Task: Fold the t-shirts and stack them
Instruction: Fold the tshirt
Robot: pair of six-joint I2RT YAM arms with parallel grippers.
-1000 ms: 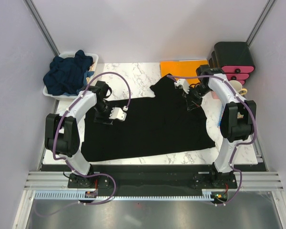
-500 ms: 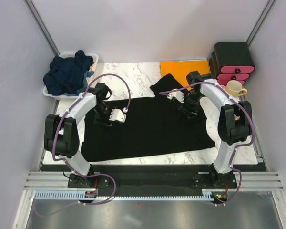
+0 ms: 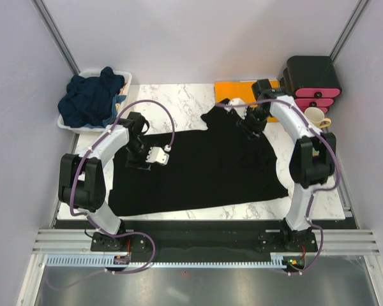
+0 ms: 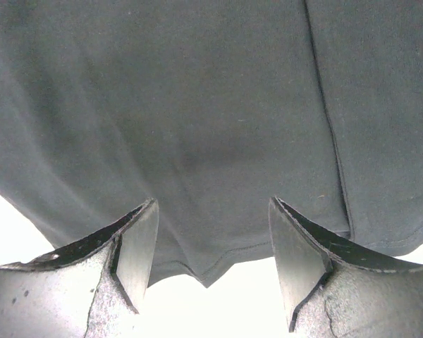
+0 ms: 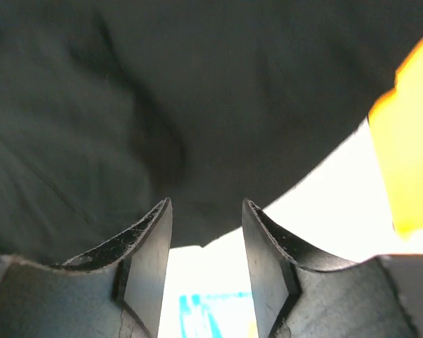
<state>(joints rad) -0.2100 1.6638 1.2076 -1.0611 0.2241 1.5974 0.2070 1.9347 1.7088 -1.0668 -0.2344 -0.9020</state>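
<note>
1 heap of navy t-shirts (image 3: pixel 89 99) is held in the white bin (image 3: pixel 127 78) at far left. 1 black t-shirt (image 3: pixel 198 172) is spread flat across the table (image 3: pixel 179 102). The left gripper (image 4: pixel 211 211) is positioned over a hem on its left part, fingers spread. The right gripper (image 5: pixel 206 211) is positioned over the far right sleeve edge, beside the orange sheet (image 3: pixel 233 89), fingers spread, nothing pinched.

1. Beyond the left gripper (image 4: pixel 213 204), the black t-shirt (image 4: pixel 197 120) runs off frame.
2. Right of the right gripper (image 5: pixel 206 204), the orange sheet (image 5: pixel 409 169) is cut off; a blurred blue patch (image 5: pixel 204 313) sits nearer, unidentifiable.
</note>
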